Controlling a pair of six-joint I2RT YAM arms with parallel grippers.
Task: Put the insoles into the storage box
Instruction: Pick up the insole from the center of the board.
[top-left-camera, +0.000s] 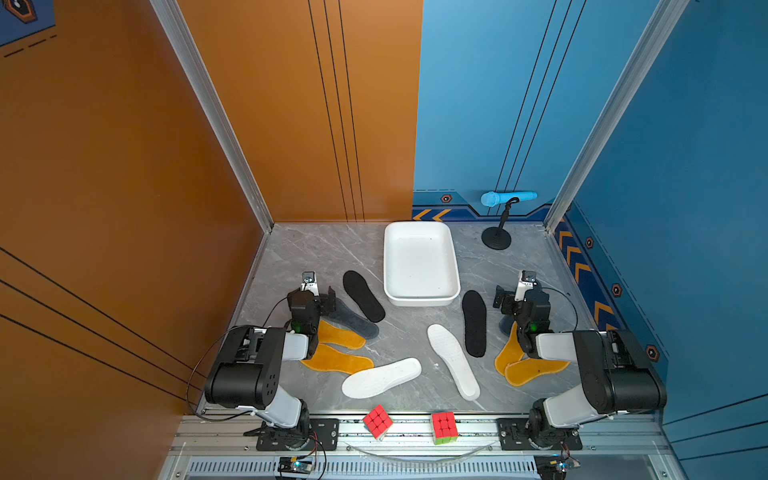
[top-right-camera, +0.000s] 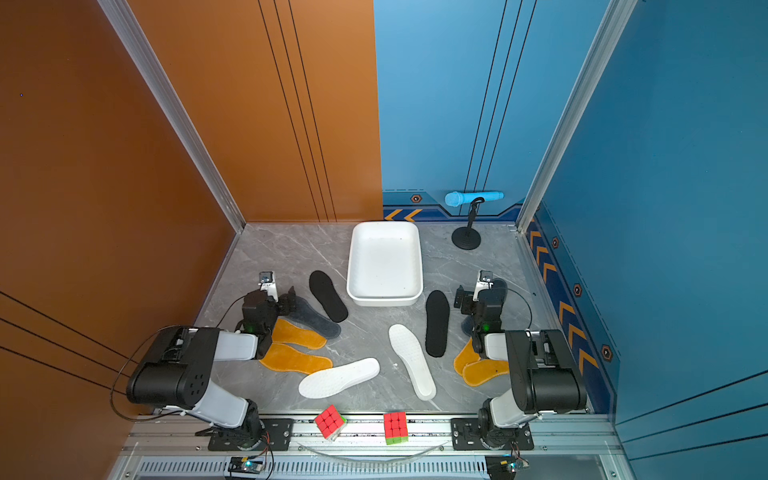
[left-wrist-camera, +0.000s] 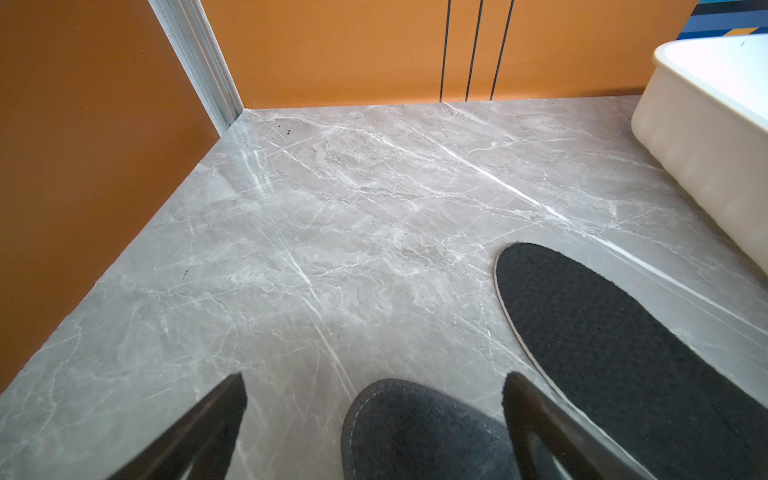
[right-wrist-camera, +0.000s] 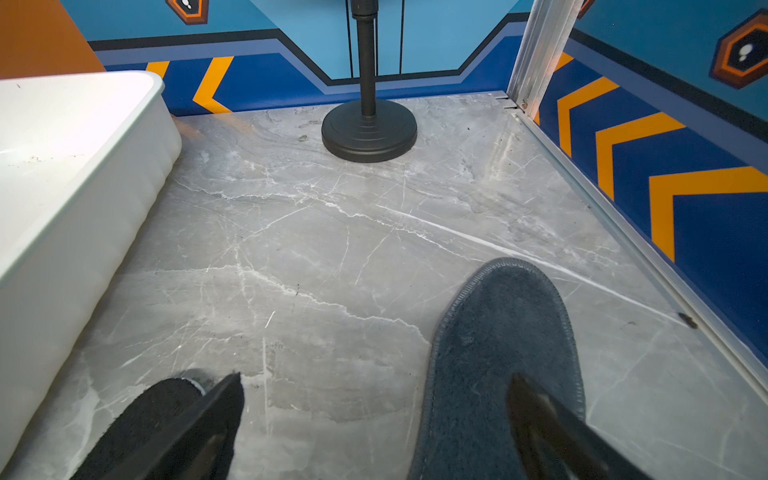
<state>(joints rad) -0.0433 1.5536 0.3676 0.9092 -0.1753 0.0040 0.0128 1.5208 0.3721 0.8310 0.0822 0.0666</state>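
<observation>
Lying flat on the grey table (top-left-camera: 291, 257), all ten insoles are outside the box (top-left-camera: 420, 299). The box sits at the far middle of the table, open side up.

The left black insole (top-left-camera: 363, 296) lies just off its near left corner. The right black insole (top-left-camera: 474, 323) lies just off its near right corner. Two white ones are in the middle, nearer than the box. The left white insole (top-left-camera: 381, 377) lies almost sideways, and the right white insole (top-left-camera: 453, 360) slants from far to near. They are close but apart.

The left grey insole (top-left-camera: 357, 322) lies beside the left black one. The left orange insoles (top-left-camera: 338, 360) lie nearer, touching each other, partly under the left arm (top-left-camera: 257, 365). The right grey insole (right-wrist-camera: 503, 353) and the right orange insoles (top-left-camera: 534, 370) lie partly under the right arm (top-left-camera: 615, 370). Those two orange ones overlap.

The left gripper (left-wrist-camera: 376, 375) hangs over the toe of the left grey insole. Its jaws are wide apart and hold nothing. The right gripper (right-wrist-camera: 376, 375) is spread wide too, with nothing in it. One of its fingers is above the table beside the right black insole and the other is above the right grey one. They touch neither insole.

The left cube (top-left-camera: 377, 421) and the right cube (top-left-camera: 444, 427) sit on the rail (top-left-camera: 407, 436) at the near edge. A blue mic (top-left-camera: 508, 198) on a black stand (top-left-camera: 496, 239) is at the far right.
</observation>
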